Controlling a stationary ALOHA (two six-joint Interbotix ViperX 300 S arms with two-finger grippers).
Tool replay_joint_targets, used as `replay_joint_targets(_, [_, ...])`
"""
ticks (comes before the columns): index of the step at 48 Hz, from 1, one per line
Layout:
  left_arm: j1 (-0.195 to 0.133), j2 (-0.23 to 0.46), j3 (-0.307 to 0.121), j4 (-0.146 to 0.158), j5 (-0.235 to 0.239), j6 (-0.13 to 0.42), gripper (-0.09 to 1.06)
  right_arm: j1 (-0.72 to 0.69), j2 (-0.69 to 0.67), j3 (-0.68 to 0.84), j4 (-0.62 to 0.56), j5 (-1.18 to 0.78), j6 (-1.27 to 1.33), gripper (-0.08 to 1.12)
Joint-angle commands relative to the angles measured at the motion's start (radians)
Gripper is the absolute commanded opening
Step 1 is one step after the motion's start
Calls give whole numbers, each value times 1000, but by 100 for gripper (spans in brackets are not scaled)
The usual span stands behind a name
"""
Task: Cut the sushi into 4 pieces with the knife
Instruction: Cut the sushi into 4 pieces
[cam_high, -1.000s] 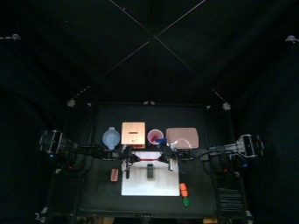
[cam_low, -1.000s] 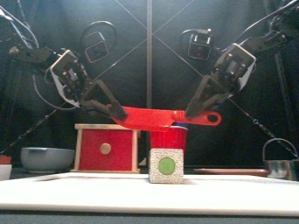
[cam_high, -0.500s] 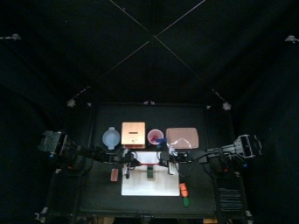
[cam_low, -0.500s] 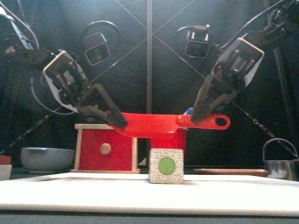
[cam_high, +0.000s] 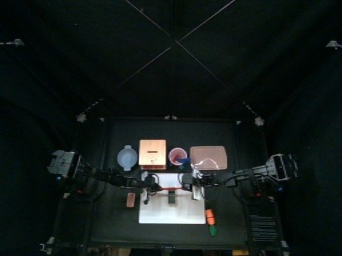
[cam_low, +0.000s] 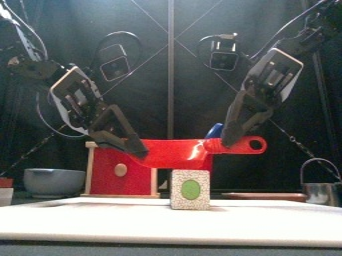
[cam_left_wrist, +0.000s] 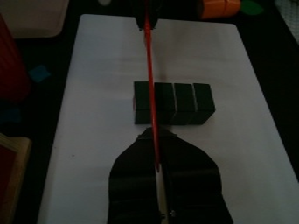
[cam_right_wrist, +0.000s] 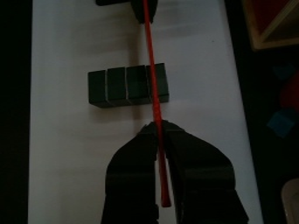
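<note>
Nearest the front edge: flat white cutting board, long side running left to right on the black table.
Dark green toy sushi roll of four blocks stands on the board, below and between the two grippers, end face with a green oval toward the front.
Red toy knife is held level right over the roll; a thin gap seems to show, contact can't be confirmed. In the wrist views the blade runs edge-on across the roll near one end, not mid-roll.
Left gripper: jaws pinched on the blade end.
Right gripper: jaws pinched on the handle end; the handle loop sticks out past it.
Orange toy food sits off the board, on the right gripper's side.
Behind the left gripper: pale wooden box with a red drawer front, and further out a blue-grey bowl.
Behind the knife: red cup.
Behind the right gripper: flat pink tray. Out past it, a small metal pot.
Back and sides: black curtain, booth dark.
</note>
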Motion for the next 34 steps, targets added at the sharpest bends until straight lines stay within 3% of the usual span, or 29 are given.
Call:
replay_joint_targets(1, [-2,0,-25,-2,20,0,20,0,0,-34,0,2,3,7])
replay_joint_targets(9, [-6,8,-37,0,46,0,20,6,17,-40,-6,23,3,7])
replay_joint_targets(34, [-6,74,-60,0,46,0,20,3,38,-35,-15,31,3,7])
